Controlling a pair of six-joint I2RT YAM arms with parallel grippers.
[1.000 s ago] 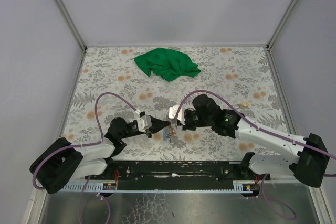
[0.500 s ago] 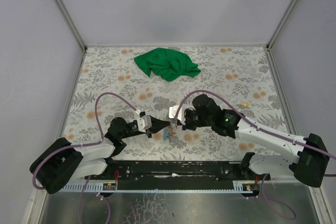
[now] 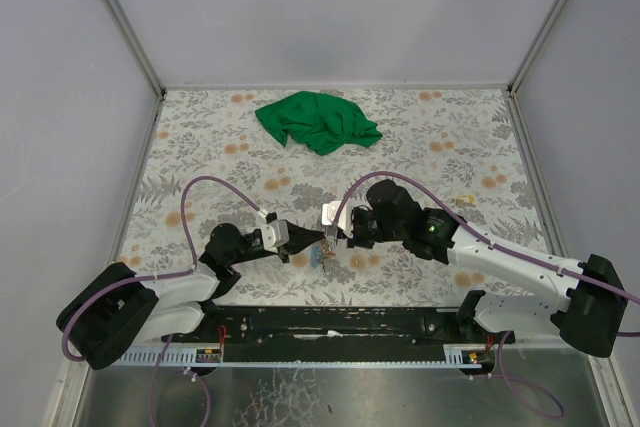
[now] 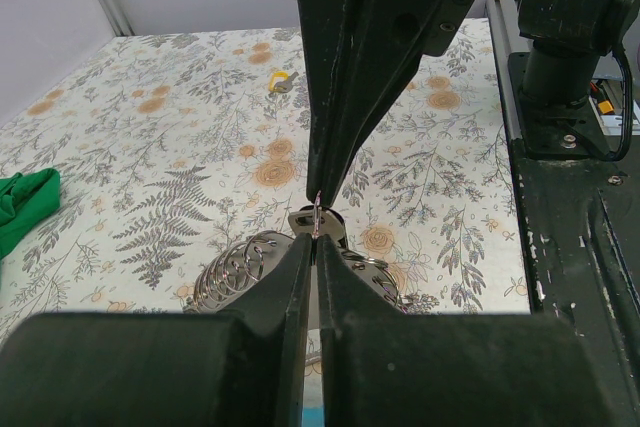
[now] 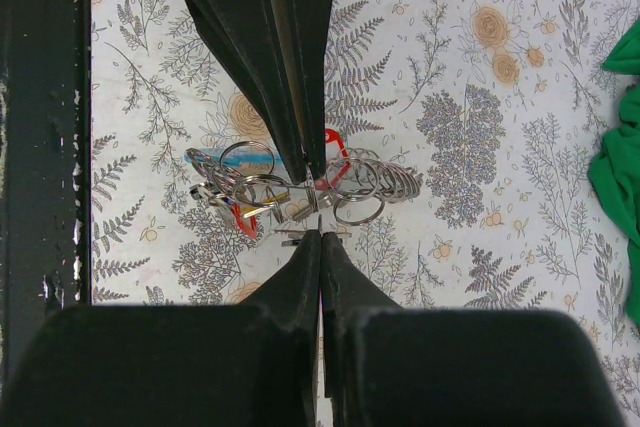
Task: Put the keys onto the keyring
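The keyring is a chain-like bunch of thin grey metal rings hanging from the gripper tips above the flowered table, also in the left wrist view. The keys hang tangled in it, with a red tag and a light blue tag. The bunch hangs between the two arms. My left gripper and right gripper meet tip to tip just above it. Both are shut. A thin ring seen edge-on is pinched at the left gripper and reaches the right gripper's tip.
A crumpled green cloth lies at the far middle of the table. A tiny dark-and-yellow item lies to the right. The black base rail runs along the near edge, and grey walls close in the table.
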